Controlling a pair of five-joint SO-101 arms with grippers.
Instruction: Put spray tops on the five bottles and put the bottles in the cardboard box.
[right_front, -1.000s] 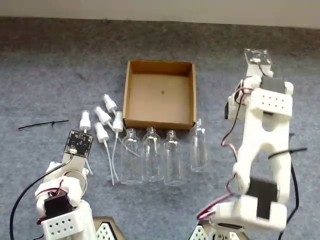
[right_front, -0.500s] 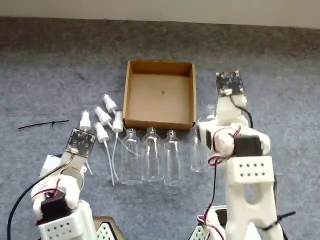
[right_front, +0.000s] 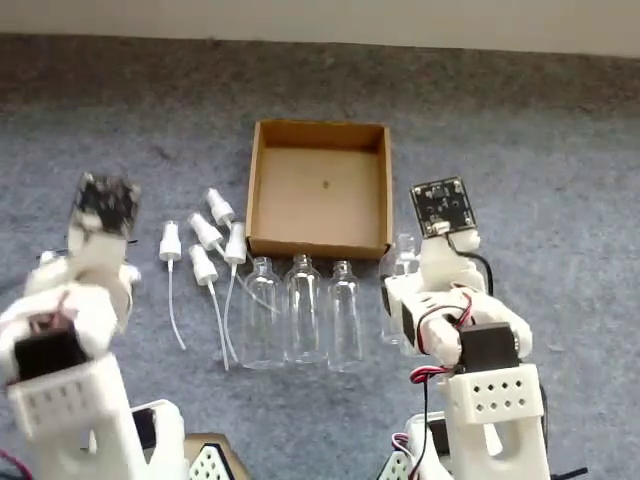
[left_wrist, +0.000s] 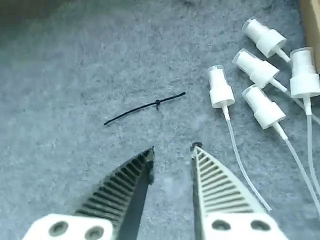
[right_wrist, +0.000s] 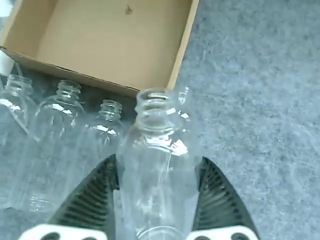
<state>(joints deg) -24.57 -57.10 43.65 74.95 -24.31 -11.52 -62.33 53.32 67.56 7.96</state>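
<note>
In the right wrist view, a clear plastic bottle (right_wrist: 155, 135) is seen between the ribbed black fingers (right_wrist: 92, 195) of the right gripper (right_wrist: 159, 164), which are pressed against its two sides. Its threaded neck is bare and is pointed toward the far side. Whether it is lifted off the grey carpet (right_wrist: 260, 75) cannot be told. A second clear bottle (right_wrist: 182, 96) is glimpsed just behind it, beside the near right corner of the open brown cardboard box (right_wrist: 180, 60). Three more clear bottles (right_wrist: 69, 100) are laid side by side to the left, with their necks toward the box and no tops fitted.

The wider layout is given by the high view. The box (right_front: 268, 190) is placed at the far middle, and the three bottles (right_front: 303, 305) are lined up along its near wall. The right arm (right_front: 470, 340) is set over the right end of that row.

In the left wrist view, the left gripper (left_wrist: 172, 149) is seen with its fingers parted and nothing between them, above bare carpet. A thin black cable tie (left_wrist: 145, 106) is seen just beyond the fingertips. Five white spray tops (left_wrist: 220, 89) with long thin dip tubes are scattered to the right of it, and in the high view they (right_front: 204, 232) are placed off the box's near left corner.
</note>
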